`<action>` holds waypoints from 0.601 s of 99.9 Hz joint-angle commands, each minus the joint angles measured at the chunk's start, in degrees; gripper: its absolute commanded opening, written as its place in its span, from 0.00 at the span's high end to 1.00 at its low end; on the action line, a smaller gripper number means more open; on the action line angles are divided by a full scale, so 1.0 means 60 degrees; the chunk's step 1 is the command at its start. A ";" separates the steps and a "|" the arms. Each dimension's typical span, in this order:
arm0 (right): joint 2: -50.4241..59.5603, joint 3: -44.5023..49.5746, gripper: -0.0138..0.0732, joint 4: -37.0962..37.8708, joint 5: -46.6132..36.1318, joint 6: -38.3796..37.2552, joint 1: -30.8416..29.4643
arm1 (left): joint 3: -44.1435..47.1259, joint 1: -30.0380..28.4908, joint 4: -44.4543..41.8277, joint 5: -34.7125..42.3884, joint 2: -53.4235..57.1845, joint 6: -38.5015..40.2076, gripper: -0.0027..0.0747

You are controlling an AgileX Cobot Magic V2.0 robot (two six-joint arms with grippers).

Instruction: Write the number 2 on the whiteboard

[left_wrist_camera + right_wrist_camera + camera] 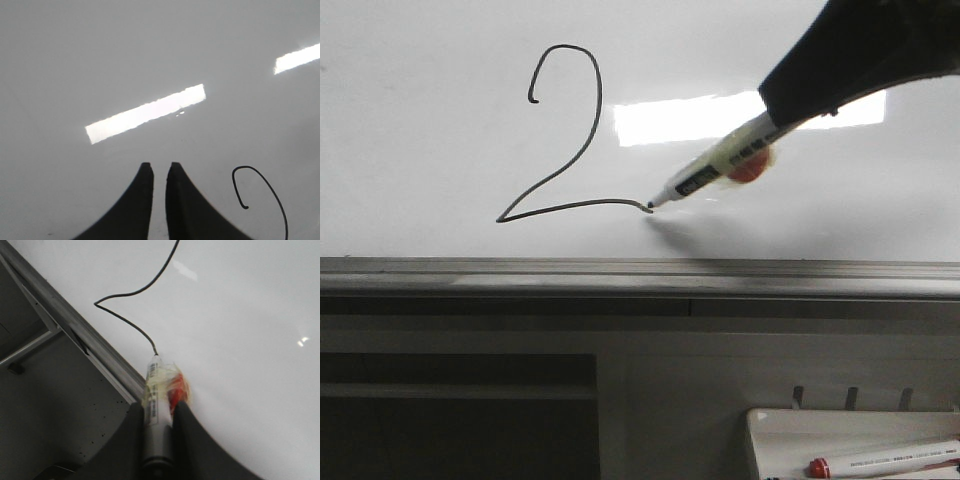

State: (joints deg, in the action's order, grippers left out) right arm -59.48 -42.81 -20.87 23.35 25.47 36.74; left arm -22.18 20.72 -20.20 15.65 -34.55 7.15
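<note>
Number 2 (563, 135) sits left-centre on whiteboard (420, 200), hook, diagonal & base stroke drawn. Marker (715, 168) tip touches base stroke's right end; right gripper (159, 412) clamps marker. Left gripper (160, 172) fingers nearly together, nothing between.

Right hand (159, 412) clamped tight; left hand (160, 172) seemingly nearly closed, empty.
</note>
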 commanded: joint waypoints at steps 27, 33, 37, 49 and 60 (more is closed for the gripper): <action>-0.0247 -0.1799 0.90 0.0032 0.0583 0.0001 0.1048 | -0.0292 0.1470 -0.1978 0.1747 -0.0567 0.0255 0.47; -0.0493 -0.2061 0.90 0.0032 0.0784 0.0001 0.1109 | -0.0292 0.1857 -0.2469 0.1572 -0.0880 0.0255 0.48; -0.0682 -0.2250 0.90 0.0032 0.0935 0.0001 0.1147 | -0.0292 0.2095 -0.2662 0.1575 -0.1160 0.0255 0.49; -0.1054 -0.2588 0.90 0.0160 0.0953 0.0001 0.1407 | -0.0292 0.2671 -0.2660 0.1957 -0.2172 0.0255 0.54; -0.1132 -0.2761 0.90 0.0201 0.0870 0.0001 0.1491 | -0.0292 0.2833 -0.2660 0.2090 -0.2962 0.0115 0.54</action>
State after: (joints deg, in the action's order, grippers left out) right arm -67.20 -56.59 -19.63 31.74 25.35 45.54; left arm -22.18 36.68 -37.24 23.53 -49.41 8.02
